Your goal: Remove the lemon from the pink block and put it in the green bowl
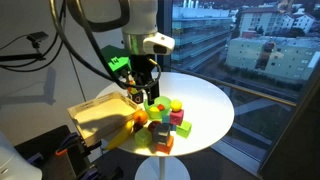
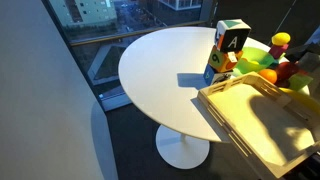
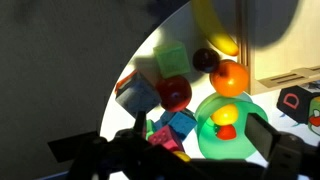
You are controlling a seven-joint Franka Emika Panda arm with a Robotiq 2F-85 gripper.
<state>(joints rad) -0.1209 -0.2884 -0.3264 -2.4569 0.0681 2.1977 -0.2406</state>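
Note:
In the wrist view the green bowl (image 3: 205, 140) lies on the white table. The yellow lemon (image 3: 226, 115) shows inside the bowl's outline, with a small red-pink piece (image 3: 226, 131) touching it below. I cannot tell whether the lemon rests on that piece or on the bowl's floor. A pink block (image 3: 164, 138) lies left of the bowl beside a blue block (image 3: 181, 122). My gripper (image 3: 200, 128) is open and empty, above the bowl with one finger on each side. In an exterior view it hangs low over the toys (image 1: 148, 95). In an exterior view the lemon (image 2: 281, 40) shows at the right edge.
An orange (image 3: 230, 78), a red apple (image 3: 175, 92), a dark plum (image 3: 205, 60) and a banana (image 3: 215, 30) lie in front of the bowl. Several coloured blocks (image 1: 168, 120) cluster near the table's edge. A wooden tray (image 1: 95, 115) sits at the table's edge. A lettered cube (image 2: 230, 40) stands by the tray.

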